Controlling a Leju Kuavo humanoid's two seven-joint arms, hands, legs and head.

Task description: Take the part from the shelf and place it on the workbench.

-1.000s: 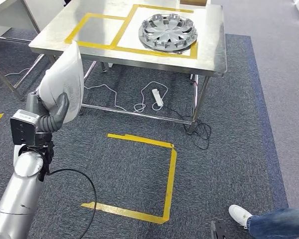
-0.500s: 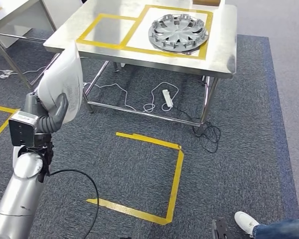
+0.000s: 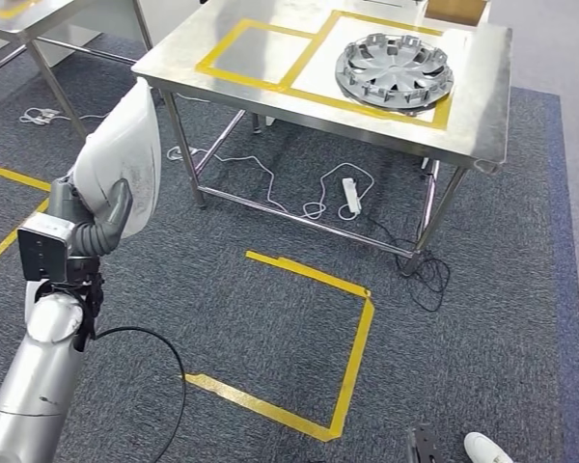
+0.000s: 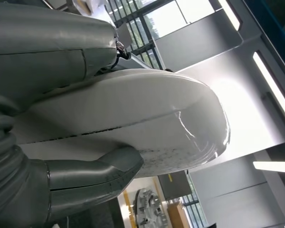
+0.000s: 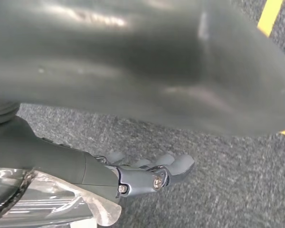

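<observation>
One arm up in head view: left hand [image 3: 90, 227] raised at chest height, gripping white part [image 3: 123, 154], short of counter [image 3: 483, 106]. Left wrist: thumb and fingers [image 4: 98, 175] clamping part. Right wrist: right hand [image 5: 144, 178] hanging over carpet, fingers loosely apart, holding nothing.

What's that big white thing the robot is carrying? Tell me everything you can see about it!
The white part is a smooth, glossy, curved shell, rounded like a shallow dome, and looks like plastic. Its pale underside carries fine dark speckles in the left wrist view. The left hand grips it, thick grey thumb across one face and the other fingers behind it. It stands almost on edge, raised above the grey carpet, apart from the steel workbench. Nothing else touches it.
</observation>
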